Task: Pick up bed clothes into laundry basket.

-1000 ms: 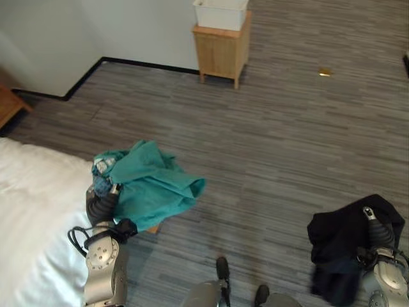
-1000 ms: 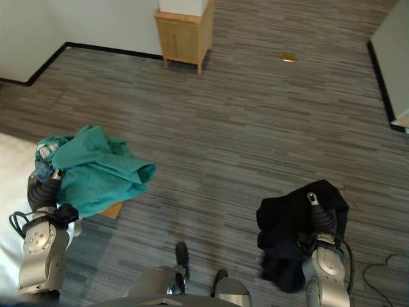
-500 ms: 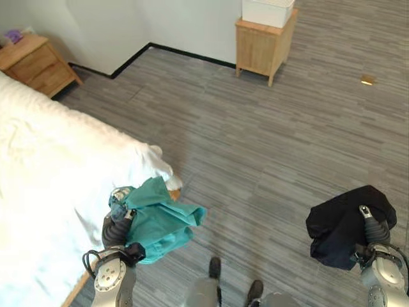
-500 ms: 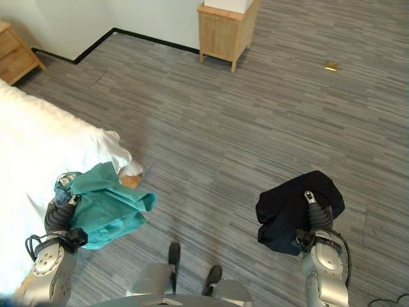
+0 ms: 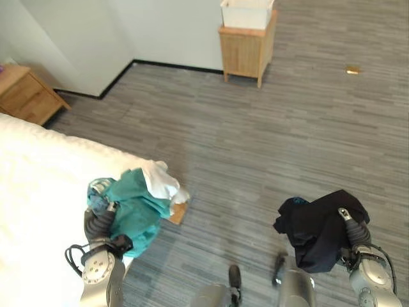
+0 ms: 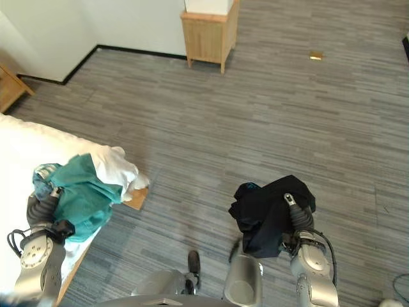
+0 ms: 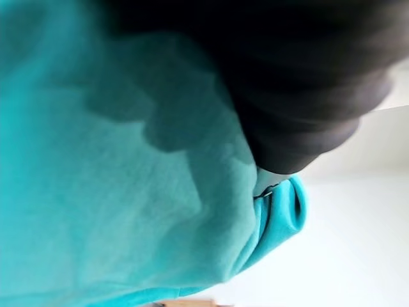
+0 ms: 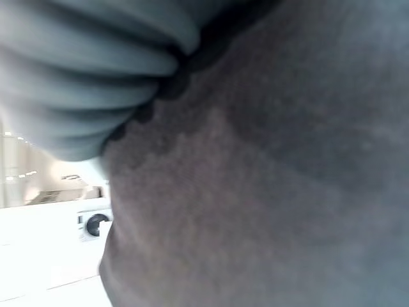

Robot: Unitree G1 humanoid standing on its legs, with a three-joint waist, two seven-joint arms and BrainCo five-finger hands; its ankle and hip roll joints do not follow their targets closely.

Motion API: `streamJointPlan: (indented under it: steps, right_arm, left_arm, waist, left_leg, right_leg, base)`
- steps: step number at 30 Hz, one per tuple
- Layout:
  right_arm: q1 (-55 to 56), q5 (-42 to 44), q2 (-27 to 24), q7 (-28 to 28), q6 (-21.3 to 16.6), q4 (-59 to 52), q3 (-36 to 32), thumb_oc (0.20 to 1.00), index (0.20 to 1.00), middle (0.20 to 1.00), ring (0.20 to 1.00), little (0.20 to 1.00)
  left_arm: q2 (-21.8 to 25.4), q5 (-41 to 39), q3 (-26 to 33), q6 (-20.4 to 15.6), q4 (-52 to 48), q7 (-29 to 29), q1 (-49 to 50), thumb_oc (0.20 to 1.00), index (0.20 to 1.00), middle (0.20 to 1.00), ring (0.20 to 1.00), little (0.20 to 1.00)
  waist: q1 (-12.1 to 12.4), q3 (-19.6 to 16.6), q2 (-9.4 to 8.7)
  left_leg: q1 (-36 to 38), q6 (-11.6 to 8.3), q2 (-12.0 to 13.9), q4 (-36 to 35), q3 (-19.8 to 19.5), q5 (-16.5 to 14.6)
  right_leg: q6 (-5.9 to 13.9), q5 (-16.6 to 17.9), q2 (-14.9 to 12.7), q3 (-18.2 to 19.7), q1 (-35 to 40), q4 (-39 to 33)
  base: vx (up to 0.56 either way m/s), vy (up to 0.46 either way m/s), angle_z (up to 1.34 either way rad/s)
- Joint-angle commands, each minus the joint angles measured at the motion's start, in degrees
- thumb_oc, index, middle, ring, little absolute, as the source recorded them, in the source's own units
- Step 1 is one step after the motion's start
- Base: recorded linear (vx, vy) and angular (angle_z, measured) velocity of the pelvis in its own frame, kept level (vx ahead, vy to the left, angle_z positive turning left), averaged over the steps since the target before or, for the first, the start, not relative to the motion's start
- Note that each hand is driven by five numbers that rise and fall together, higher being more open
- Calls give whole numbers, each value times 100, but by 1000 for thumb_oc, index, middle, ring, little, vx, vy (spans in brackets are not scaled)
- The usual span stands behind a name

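Observation:
A teal garment (image 5: 137, 208) is bunched over my left hand (image 5: 99, 222), above the corner of the white bed (image 5: 38, 185). In the left wrist view the teal cloth (image 7: 115, 192) lies right against the hand's dark cover. A black garment (image 5: 316, 230) hangs over my right hand (image 6: 295, 214), held up above the grey floor at the lower right. In the right wrist view the black cloth (image 8: 268, 192) lies close beside the ribbed cover. A white laundry basket (image 5: 246, 13) stands on a small wooden cabinet (image 5: 246, 48) by the far wall.
A wooden nightstand (image 5: 22, 93) stands at the left by the wall. A white sheet corner (image 5: 163, 182) hangs over the bed's wooden corner (image 5: 177, 213). A small gold object (image 5: 352, 69) lies on the floor at the far right. Grey plank floor stretches toward the cabinet.
The whole picture has swung, so the camera has moved; the bed and cabinet sit differently in view. Both garments stay on the hands, the black one now nearer the middle.

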Motion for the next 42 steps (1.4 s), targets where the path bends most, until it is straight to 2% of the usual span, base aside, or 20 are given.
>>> streamJointPlan:
  steps: [1,3,4,5,7,8,10,13,14,16,20,21,22,23,25,27,32,35,38,42]
  right_arm:
    - [-208,111,-65,-53,-455,-234,-312,200,200,200,200,200]
    - [-212,94,-102,-8,-476,-198,-294,200,200,200,200,200]
    - [-337,208,-185,-25,-507,-131,-160,200,200,200,200,200]
    - [-345,214,-190,-24,-511,-123,-163,200,200,200,200,200]
    - [-352,430,-206,-38,-554,-142,-141,200,200,200,200,200]
    - [-266,416,-330,-175,-554,-88,-284,200,200,200,200,200]
    - [-262,414,-375,-265,-544,-64,-354,200,200,200,200,200]
    - [-372,451,-420,-280,-588,-81,-380,200,200,200,200,200]
    - [-367,450,-425,-279,-590,-78,-381,200,200,200,200,200]
    - [-588,241,-616,-200,-592,48,-146,200,200,200,200,200]
    - [-691,192,-578,68,-471,-93,18,200,200,200,200,200]
    - [-698,142,-464,163,-450,-159,149,200,200,200,200,200]
    - [-695,139,-459,162,-447,-165,151,200,200,200,200,200]
    - [-721,61,-283,183,-424,-201,407,200,200,200,200,200]
    - [-673,24,-228,268,-366,-182,478,200,200,200,200,200]
    - [-591,-69,-240,265,-303,-165,478,200,200,200,200,200]
    - [-499,126,-168,253,-300,-107,333,200,200,200,200,200]
    - [-343,263,-95,170,-317,-24,140,200,200,200,200,200]
    - [-259,236,-89,214,-314,5,96,200,200,200,200,200]
    - [-287,260,-148,319,-335,57,85,200,200,200,200,200]
  left_arm:
    - [505,303,201,-398,-686,-52,486,200,200,200,200,200]
    - [430,402,205,-398,-772,-96,555,200,200,200,200,200]
    - [267,161,96,-473,-812,-45,536,200,200,200,200,200]
    - [267,156,94,-477,-808,-44,530,200,200,200,200,200]
    - [167,-141,17,-520,-888,-102,553,200,200,200,200,200]
    - [204,-139,-28,-469,-978,-171,628,200,200,200,200,200]
    - [218,-165,-89,-447,-972,-168,581,200,200,200,200,200]
    - [251,-166,-154,-435,-942,-242,617,200,200,200,200,200]
    - [245,-164,-159,-435,-942,-242,623,200,200,200,200,200]
    - [283,33,-181,-436,-925,-256,666,200,200,200,200,200]
    - [333,63,-64,-450,-987,-307,726,200,200,200,200,200]
    - [338,112,-11,-443,-1073,-351,826,200,200,200,200,200]
    - [340,111,-7,-440,-1078,-352,830,200,200,200,200,200]
    - [384,139,-55,-383,-1097,-249,736,200,200,200,200,200]
    - [432,162,-49,-391,-1151,-255,756,200,200,200,200,200]
    - [539,245,-16,-370,-1166,-232,764,200,200,200,200,200]
    - [629,202,-67,-403,-1212,-262,597,200,200,200,200,200]
    - [600,182,-81,-404,-1123,-320,539,200,200,200,200,200]
    - [556,254,-61,-404,-1086,-352,548,200,200,200,200,200]
    - [417,340,-106,-418,-1168,-466,592,200,200,200,200,200]
  waist:
    - [-80,-410,-165]
    - [-29,-527,-58]
    - [11,-563,3]
    - [-4,-569,12]
    - [102,-493,-176]
    - [316,-278,-322]
    - [425,-178,-340]
    - [881,-241,-161]
    - [888,-235,-189]
    - [1154,-409,-123]
    - [1265,-644,-184]
    - [1331,-797,-297]
    - [1346,-811,-297]
    - [1321,-798,-397]
    - [1137,-645,-273]
    - [914,-553,-183]
    - [585,-406,-147]
    - [309,-434,-297]
    - [248,-523,-339]
    - [212,-744,-305]
  left_leg:
    - [1994,-676,403,-572,-133,-1010]
    - [1945,-827,615,159,-42,-750]
    - [1473,-1158,731,1876,102,365]
    - [1396,-1177,750,1987,74,323]
    - [598,-1292,873,3970,325,890]
    - [-351,-1273,1011,5026,599,754]
    - [-851,-1223,1012,5159,584,616]
    - [-1672,-1000,1020,1818,612,611]
    - [-1582,-997,978,1669,644,681]
    - [-1480,-1138,916,-490,416,1309]
    - [-1328,-1127,898,-17,586,1415]
    - [-1222,-906,723,214,611,1219]
    - [-1234,-890,726,206,630,1233]
    - [-707,-354,308,235,893,727]
    - [-198,-139,239,12,870,556]
    - [182,-64,268,-142,679,390]
    - [778,-219,250,-403,293,159]
    - [1375,-424,135,-619,-224,-266]
    - [1628,-485,162,-619,-353,-470]
    - [1815,-569,395,-443,-479,-643]
  right_leg:
    - [-87,1307,122,-617,30,-34]
    - [-294,1085,210,-869,270,228]
    - [-571,798,378,-897,642,421]
    - [-590,790,384,-918,622,429]
    - [-906,515,453,-959,1162,272]
    - [-1097,235,531,-871,1769,4]
    - [-1120,172,564,-771,1994,-141]
    - [-819,-233,664,-725,2827,-431]
    - [-813,-234,625,-718,2838,-428]
    - [-666,-486,705,-594,3405,-521]
    - [-537,-672,538,-371,3830,-287]
    - [-365,-490,108,-334,3790,356]
    - [-356,-479,100,-314,3757,371]
    - [-160,1363,-878,-263,3023,2862]
    - [-143,1562,-1130,-189,2319,3934]
    - [-243,1034,-930,-77,1676,4270]
    - [-381,615,-404,-107,986,2842]
    - [-132,926,312,571,677,185]
    - [6,1277,355,422,559,-477]
    - [-112,1234,378,247,651,-24]
  base:
    - [549,-124,40]
    - [724,-225,10]
    - [547,-242,-2]
    - [524,-323,13]
    - [535,-461,11]
    - [698,-534,7]
    - [513,-249,3]
    - [792,41,-17]
    - [555,105,-50]
    - [828,128,-49]
    - [656,152,-55]
    - [374,194,-52]
    - [898,617,-69]
    - [511,456,-73]
    - [619,510,-42]
    - [504,214,-3]
    - [392,-71,80]
    - [588,-146,121]
    - [489,-106,82]
    - [423,-168,82]
